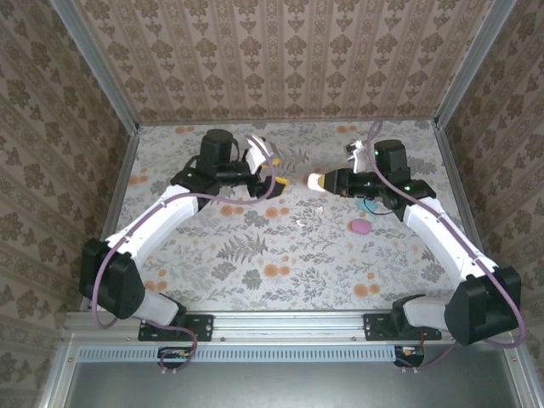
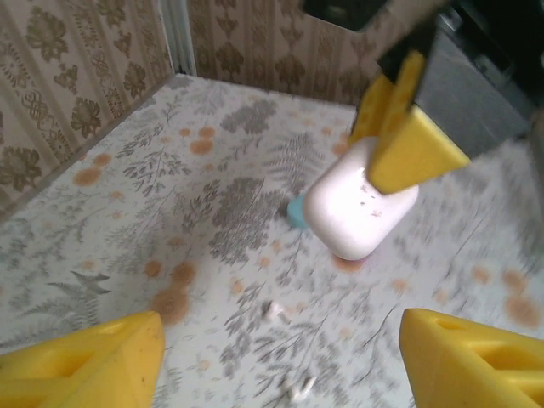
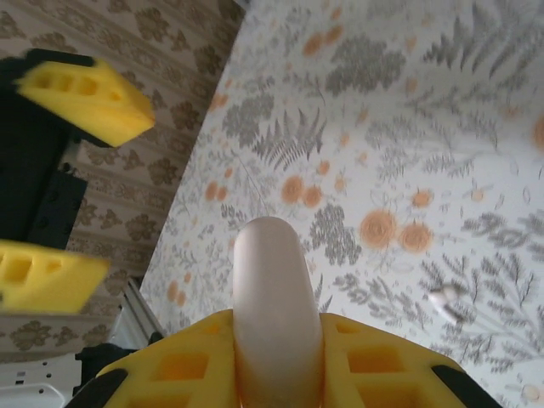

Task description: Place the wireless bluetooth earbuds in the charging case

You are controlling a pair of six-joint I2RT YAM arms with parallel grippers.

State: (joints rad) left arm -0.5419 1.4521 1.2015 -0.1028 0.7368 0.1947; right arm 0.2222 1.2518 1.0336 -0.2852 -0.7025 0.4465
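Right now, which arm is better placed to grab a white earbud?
Likely left: the left gripper is open and empty near the white earbuds; the right gripper is shut on the white charging case.

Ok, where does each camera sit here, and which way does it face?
Top external: above and behind the robot, looking down on the table; left arm and right arm show.
Left wrist: on the left arm, facing the white case past its open left gripper.
Right wrist: looks along the white case clamped in the right gripper; the left gripper's fingers show.
Shared: every view shows the white case.
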